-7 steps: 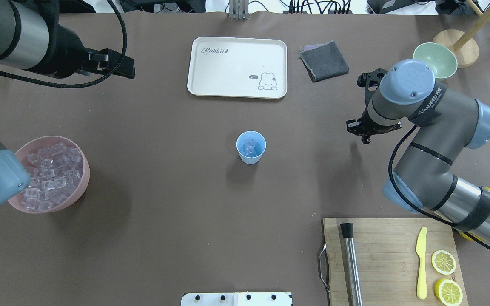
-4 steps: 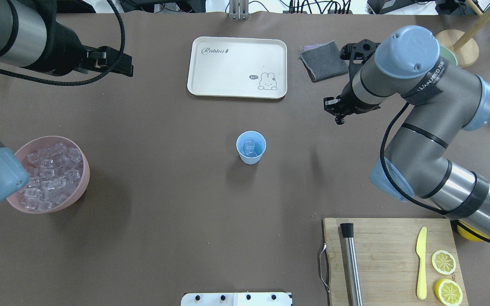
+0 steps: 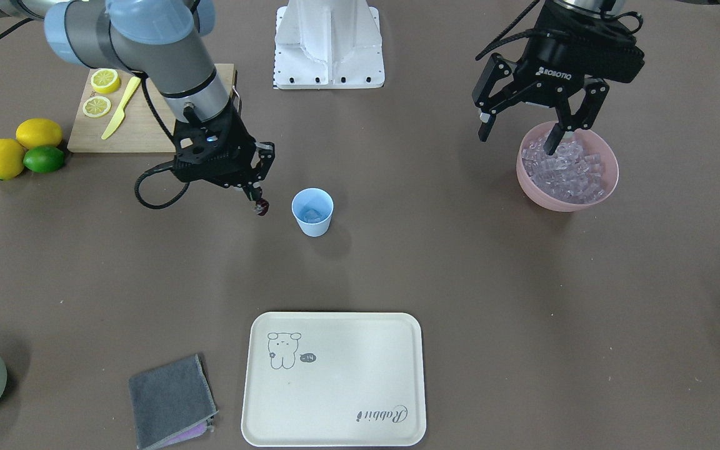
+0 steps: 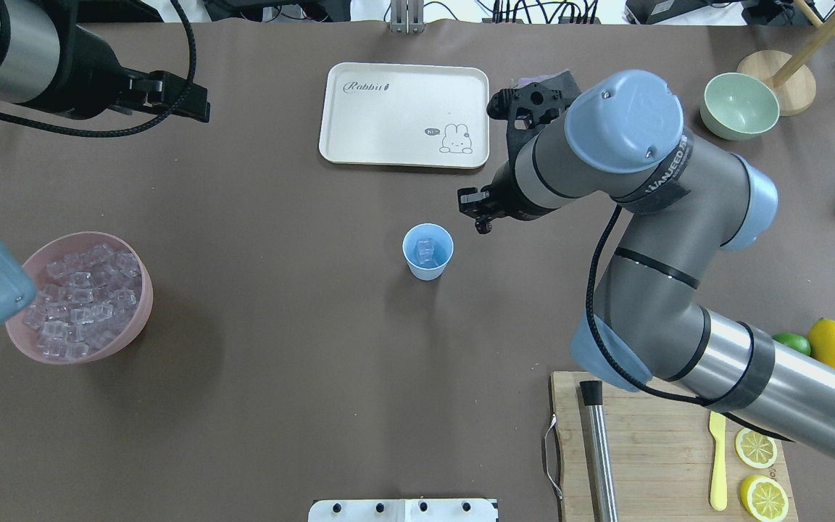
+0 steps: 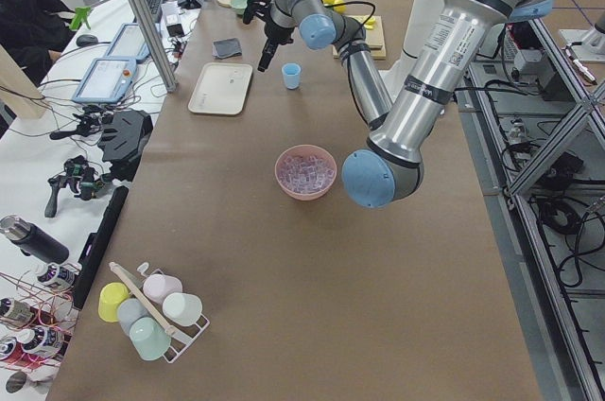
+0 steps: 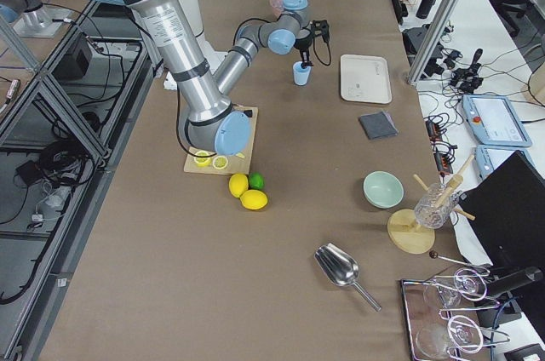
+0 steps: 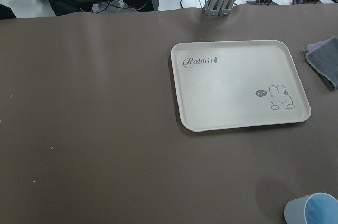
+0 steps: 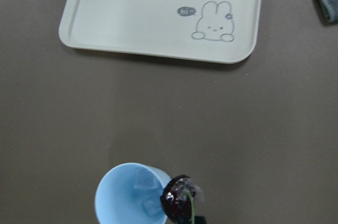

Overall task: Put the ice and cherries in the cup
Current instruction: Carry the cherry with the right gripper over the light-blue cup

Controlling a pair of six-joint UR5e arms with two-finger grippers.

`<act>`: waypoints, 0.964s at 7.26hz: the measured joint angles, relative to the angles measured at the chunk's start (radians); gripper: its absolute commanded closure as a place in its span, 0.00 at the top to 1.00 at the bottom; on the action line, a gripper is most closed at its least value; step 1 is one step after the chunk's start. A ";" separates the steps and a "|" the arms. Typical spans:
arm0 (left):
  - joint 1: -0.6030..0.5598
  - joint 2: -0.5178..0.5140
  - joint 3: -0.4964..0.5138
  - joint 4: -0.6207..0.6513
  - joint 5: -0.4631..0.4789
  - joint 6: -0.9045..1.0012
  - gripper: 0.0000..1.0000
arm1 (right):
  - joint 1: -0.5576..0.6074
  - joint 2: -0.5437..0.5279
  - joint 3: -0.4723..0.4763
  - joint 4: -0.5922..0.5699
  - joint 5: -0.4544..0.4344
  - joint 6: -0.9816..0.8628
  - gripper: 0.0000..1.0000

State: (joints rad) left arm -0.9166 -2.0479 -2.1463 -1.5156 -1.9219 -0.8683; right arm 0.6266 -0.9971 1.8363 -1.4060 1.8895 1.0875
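- The right gripper [image 3: 254, 197] is clamped on the cherries [image 3: 262, 208], which hang under its fingertips just beside the cup [image 3: 312, 212].
- The left gripper [image 3: 518, 140] is spread apart, empty.

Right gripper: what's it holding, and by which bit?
The cherries, held in the right gripper, seemingly by the stem; the fruit hangs just below.

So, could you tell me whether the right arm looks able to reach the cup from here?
Probably yes: the right claw, shut on the cherries, hangs just beside the rim of the cup, with nothing between them and the cup's mouth open.
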 measured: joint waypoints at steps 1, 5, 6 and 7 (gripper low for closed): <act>-0.007 0.002 0.001 0.001 0.000 0.012 0.98 | -0.041 0.012 -0.005 0.015 -0.036 0.005 0.00; -0.013 0.003 0.010 0.002 0.000 0.019 0.98 | -0.095 0.099 -0.115 0.052 -0.116 0.006 0.00; -0.013 0.004 0.011 0.002 0.000 0.019 0.98 | -0.095 0.101 -0.126 0.057 -0.123 0.006 0.00; -0.012 0.003 0.011 0.002 0.000 0.020 0.98 | -0.096 0.098 -0.131 0.058 -0.127 0.006 0.00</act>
State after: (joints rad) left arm -0.9291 -2.0444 -2.1356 -1.5141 -1.9221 -0.8485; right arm 0.5308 -0.8995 1.7048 -1.3481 1.7623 1.0933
